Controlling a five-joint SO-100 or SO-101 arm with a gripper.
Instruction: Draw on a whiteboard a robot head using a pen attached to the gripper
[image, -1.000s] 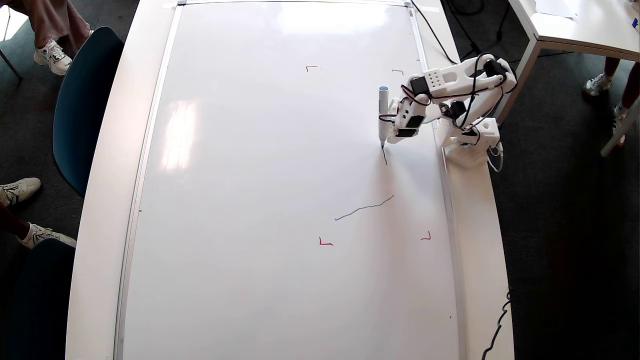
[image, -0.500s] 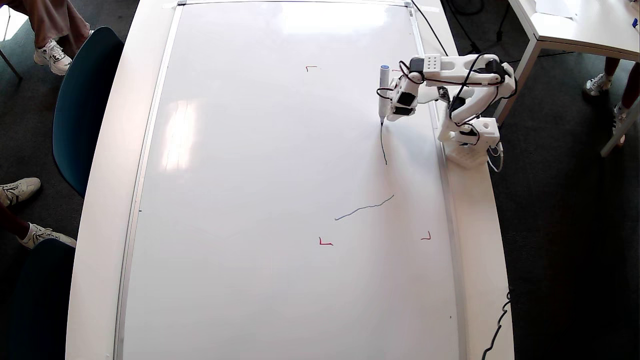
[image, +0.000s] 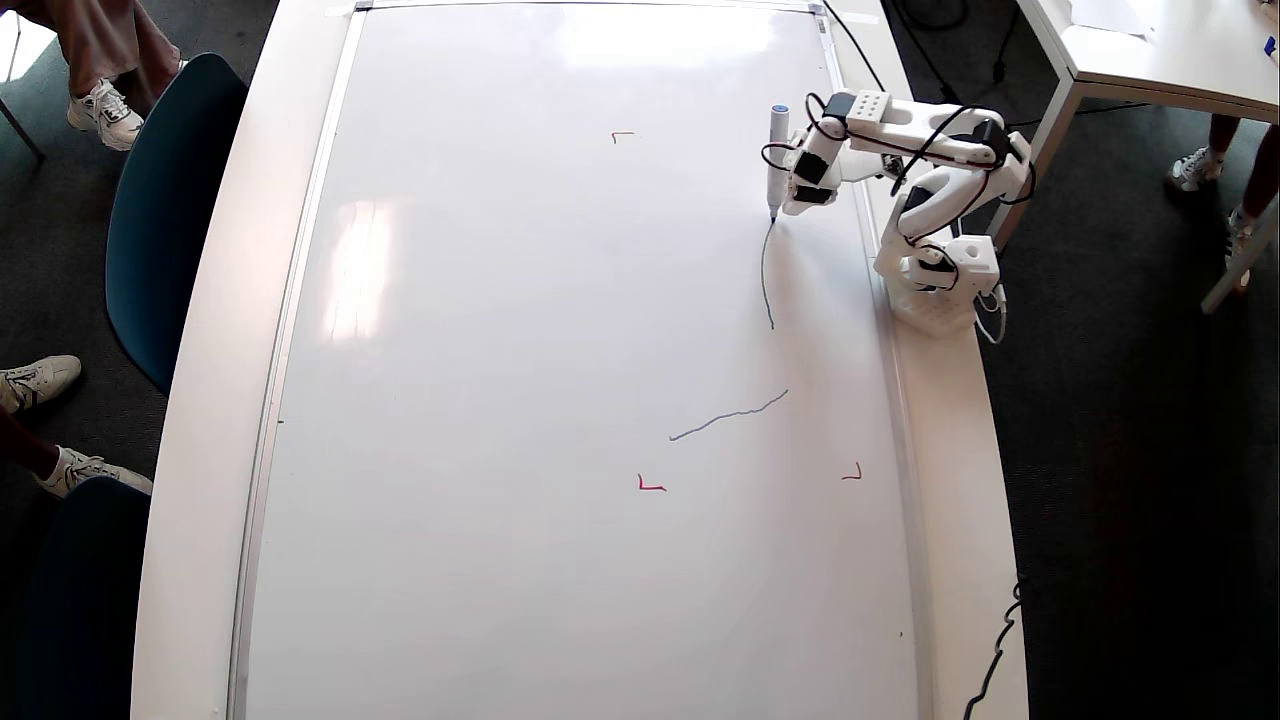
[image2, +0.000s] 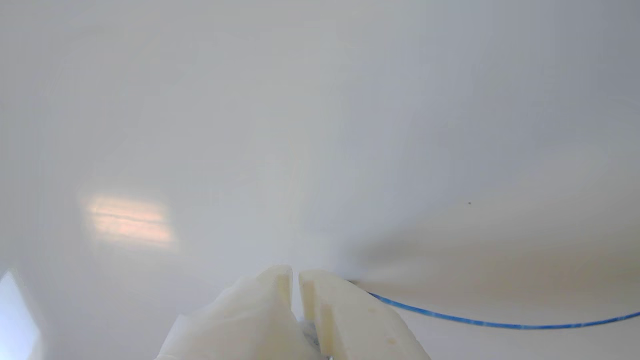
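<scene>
Near the upper right edge of the whiteboard, in the overhead view, the gripper hangs over the board at the end of the small white arm, whose base stands on the table strip beside the silver frame. The pen is fixed on the side of the gripper that faces away from the base. It stands nearly upright in this view, its blue cap above the gripper and its dark tip just below, touching the board.

From the tip a thin dark line runs down the board, away from the gripper, slightly curved. A second wobbly stroke lies further down, well apart from the gripper and not joined to the first line. These two strokes are the only parts of the robot head that show. Three red corner marks are visible around them; the place of a fourth, close to the gripper, I cannot make out.

In the wrist view the two white fingers come in from the bottom edge, almost together, with only a narrow gap between them. Whether they clamp anything I cannot tell. A blue line goes out to the right from just beside the fingertips.
</scene>
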